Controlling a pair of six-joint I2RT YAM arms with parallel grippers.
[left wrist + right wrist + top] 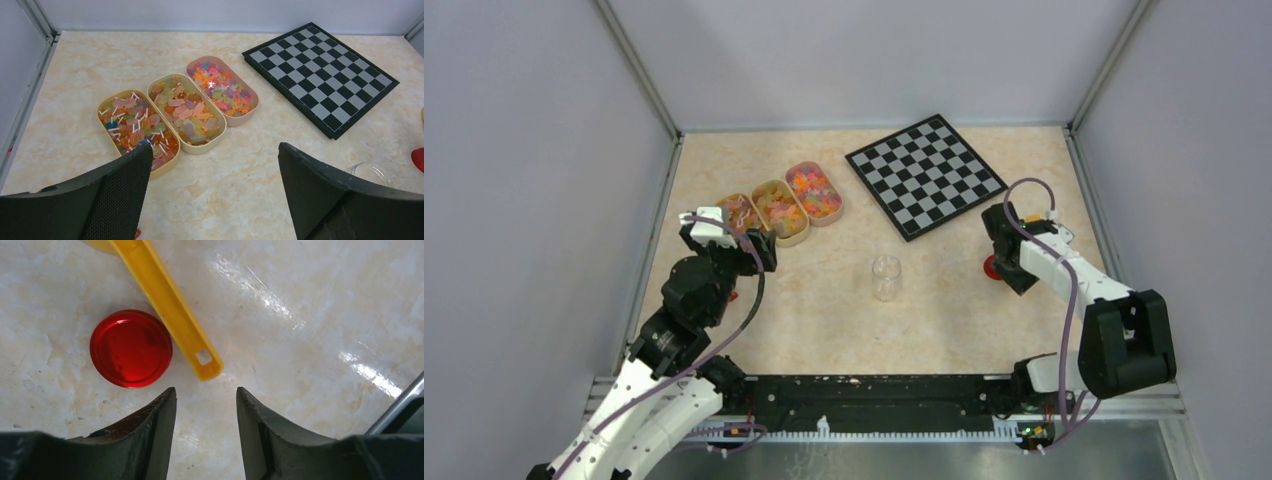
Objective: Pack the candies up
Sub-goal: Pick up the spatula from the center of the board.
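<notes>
Pale marbled counter [824,330], grey walls [514,150] on three sides. The candies [186,109] sit heaped in three oval trays [199,150] back left, a chessboard [925,175] back right, and a clear jar [886,277] stands alone mid-counter. Left claw [214,150] hangs spread wide before the trays. Right claw [206,390], partly spread and empty, hovers just above a red lid [131,348] and a yellow scoop [167,305].
</notes>
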